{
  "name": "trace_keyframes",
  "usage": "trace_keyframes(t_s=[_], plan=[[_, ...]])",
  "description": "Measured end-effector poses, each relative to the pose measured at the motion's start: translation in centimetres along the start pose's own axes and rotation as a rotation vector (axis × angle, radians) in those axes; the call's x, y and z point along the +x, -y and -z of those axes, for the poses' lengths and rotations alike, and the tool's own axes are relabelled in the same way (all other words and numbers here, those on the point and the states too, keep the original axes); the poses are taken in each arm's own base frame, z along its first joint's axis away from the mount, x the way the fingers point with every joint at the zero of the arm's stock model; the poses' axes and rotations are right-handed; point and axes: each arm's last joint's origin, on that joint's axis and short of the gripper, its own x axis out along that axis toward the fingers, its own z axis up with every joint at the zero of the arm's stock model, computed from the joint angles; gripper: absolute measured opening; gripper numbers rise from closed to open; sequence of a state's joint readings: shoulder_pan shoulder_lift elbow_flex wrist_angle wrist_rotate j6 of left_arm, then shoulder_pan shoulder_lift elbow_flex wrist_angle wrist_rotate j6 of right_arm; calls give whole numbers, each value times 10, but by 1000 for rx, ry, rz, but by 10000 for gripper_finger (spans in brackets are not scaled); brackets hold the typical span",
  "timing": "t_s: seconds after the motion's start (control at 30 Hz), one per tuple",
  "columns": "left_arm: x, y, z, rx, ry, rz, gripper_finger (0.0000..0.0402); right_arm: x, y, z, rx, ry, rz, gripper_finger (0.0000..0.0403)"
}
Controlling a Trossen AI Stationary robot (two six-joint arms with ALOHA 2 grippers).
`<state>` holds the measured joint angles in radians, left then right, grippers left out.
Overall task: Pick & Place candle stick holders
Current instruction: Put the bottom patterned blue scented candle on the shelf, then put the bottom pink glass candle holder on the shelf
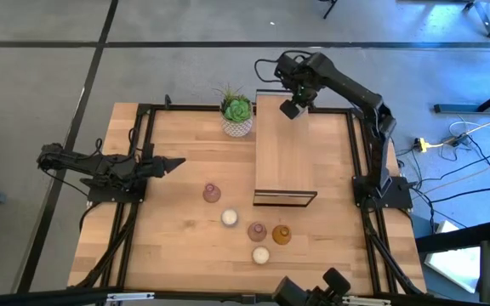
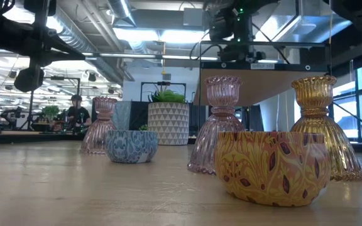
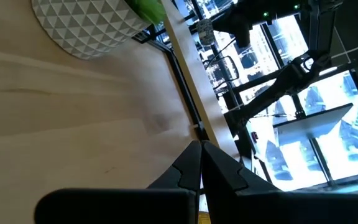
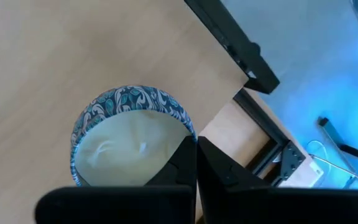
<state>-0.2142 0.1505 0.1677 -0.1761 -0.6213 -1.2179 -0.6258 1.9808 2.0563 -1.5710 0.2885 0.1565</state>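
Observation:
My right gripper [image 1: 292, 109] is over the far end of the long wooden stand [image 1: 284, 153], shut on a round candle holder [image 4: 129, 143] with a blue patterned wall and a cream inside. Five more holders stand on their bases on the table: a pink glass one [image 1: 212, 193], a brownish-pink glass one [image 1: 257, 231], an amber glass one [image 1: 281, 235] and two round cream ones [image 1: 229, 218] [image 1: 260, 254]. My left gripper [image 1: 175, 162] is shut and empty at the table's left. My right gripper pinches the round holder's rim [image 4: 180, 127] between its two fingers, which come from above and point down. The holder sits upright, open side up, below the fingers. I cannot tell whether its base rests on the stand's top or hangs just clear of it.
A green succulent in a white patterned pot [image 1: 237, 117] stands just left of the stand's far end. The stand's black frame edge [image 4: 229, 37] lies close to the held holder. Bare wood lies between my left gripper and the holders.

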Motion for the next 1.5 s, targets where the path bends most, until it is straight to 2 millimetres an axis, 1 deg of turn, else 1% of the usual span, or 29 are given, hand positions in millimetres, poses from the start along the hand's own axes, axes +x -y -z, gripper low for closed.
trace_keyframes(t_s=[0.17, 0.4, 0.57, 0.67, 0.93, 1.17, 1.23, 1.33, 1.5], plan=[[0, 0, 0, 0, -10, 4, 6, 0, -1, 0, 17, -3, -11, 0], [0, 0, 0, 5, -10, 4, 6, 14, -4, 3, 11, -55, 16, 0], [0, 0, 0, 1, -11, 4, 6, 17, -6, 4, 14, -67, 16, 1], [0, 0, 0, 1, -10, 3, 6, 17, -6, 4, 20, -64, 13, 12], [0, 0, 0, 1, -11, 4, 6, 17, -6, 3, 28, -57, 14, 55], [0, 0, 1, 1, -19, 6, 6, 16, -7, 3, 47, -59, -9, 75], [0, 0, 1, 3, -20, 5, 6, 11, -6, 3, 48, -52, -22, 78], [0, -1, 1, 11, -22, 0, 6, -1, -5, 1, 59, -6, -39, 83], [0, -1, 1, 33, -23, -1, 6, -34, -1, -2, 101, 113, -113, 92]])
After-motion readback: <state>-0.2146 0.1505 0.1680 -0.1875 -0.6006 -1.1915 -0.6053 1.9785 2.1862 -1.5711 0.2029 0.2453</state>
